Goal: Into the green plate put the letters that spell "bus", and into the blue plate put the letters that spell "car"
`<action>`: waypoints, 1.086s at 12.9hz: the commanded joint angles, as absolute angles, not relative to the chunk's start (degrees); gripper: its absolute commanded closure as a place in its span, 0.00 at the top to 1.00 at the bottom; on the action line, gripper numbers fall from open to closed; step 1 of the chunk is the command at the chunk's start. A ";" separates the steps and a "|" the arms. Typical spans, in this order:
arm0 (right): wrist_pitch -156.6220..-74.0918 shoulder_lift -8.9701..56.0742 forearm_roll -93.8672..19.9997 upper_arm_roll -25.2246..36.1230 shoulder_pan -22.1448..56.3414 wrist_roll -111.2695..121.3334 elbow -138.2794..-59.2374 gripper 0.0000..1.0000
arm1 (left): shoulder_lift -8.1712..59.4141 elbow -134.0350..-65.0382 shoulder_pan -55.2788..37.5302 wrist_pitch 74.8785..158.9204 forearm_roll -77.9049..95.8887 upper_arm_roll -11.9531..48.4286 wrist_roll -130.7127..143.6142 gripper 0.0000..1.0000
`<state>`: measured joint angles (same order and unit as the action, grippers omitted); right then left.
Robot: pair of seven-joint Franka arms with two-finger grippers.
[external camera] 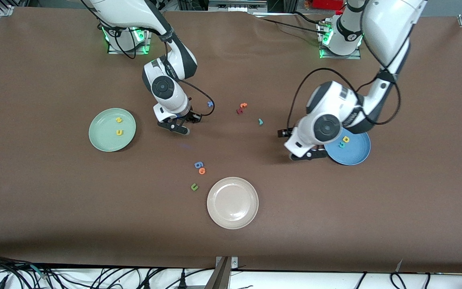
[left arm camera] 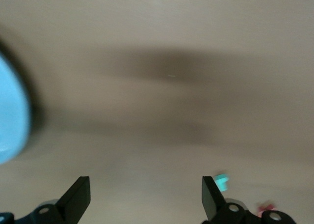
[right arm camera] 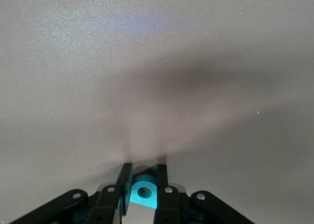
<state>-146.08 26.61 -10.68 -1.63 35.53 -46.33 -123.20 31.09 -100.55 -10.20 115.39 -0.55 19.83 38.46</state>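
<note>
My right gripper (right arm camera: 143,184) is shut on the teal-blue b (right arm camera: 144,193), pinched between both fingers. In the front view this gripper (external camera: 183,128) is low over the table beside the green plate (external camera: 100,138), which holds the yellow s (external camera: 118,119) and yellow u (external camera: 119,132). My left gripper (external camera: 288,144) stands open and empty (left arm camera: 144,199) beside the blue plate (external camera: 357,156), toward the table's middle. That plate (left arm camera: 10,116) holds the yellow a (external camera: 346,139) and the teal c (external camera: 341,144). The teal r (external camera: 260,121) lies on the table, close to one left finger (left arm camera: 222,181).
An orange t (external camera: 243,105) and a dark red letter (external camera: 239,110) lie mid-table, with a small blue letter (external camera: 210,104) near the right arm. Nearer the camera are a blue g (external camera: 198,164), an orange letter (external camera: 202,171), a green u (external camera: 194,186) and a cream plate (external camera: 232,212).
</note>
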 commanded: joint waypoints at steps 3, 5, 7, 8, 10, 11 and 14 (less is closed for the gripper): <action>-126.87 18.47 -10.81 5.77 35.60 -37.83 -120.42 0.00 | 30.59 -108.80 -15.81 131.02 0.35 19.51 51.75 1.00; -122.28 16.53 -10.81 11.75 35.60 -28.44 -120.32 0.00 | 30.50 -110.03 -17.31 132.62 0.26 19.51 55.00 0.99; -119.80 16.44 -10.81 18.51 35.60 -17.90 -120.32 0.00 | 29.80 -112.75 -19.06 137.08 -0.26 19.60 58.52 0.97; -119.79 16.87 -10.72 21.85 35.60 -12.27 -120.41 0.00 | 28.84 -114.85 -19.25 139.28 -0.26 19.69 58.54 0.97; -120.58 19.06 -10.81 27.05 35.33 -2.77 -120.41 0.00 | 26.64 -118.20 -19.42 141.50 -0.26 19.77 58.62 0.97; -121.80 20.46 -10.81 28.46 35.07 0.49 -120.50 0.00 | 25.93 -119.60 -20.38 142.55 -0.26 19.78 58.88 0.96; -125.94 24.60 -10.99 28.74 31.56 6.84 -120.85 0.00 | 25.66 -121.73 -21.80 145.54 -6.47 19.77 64.84 0.92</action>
<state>-123.63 21.82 -10.60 28.84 32.87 3.17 -120.90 28.07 -118.91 -20.79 144.01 -2.14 20.24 60.32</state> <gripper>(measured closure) 0.758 0.066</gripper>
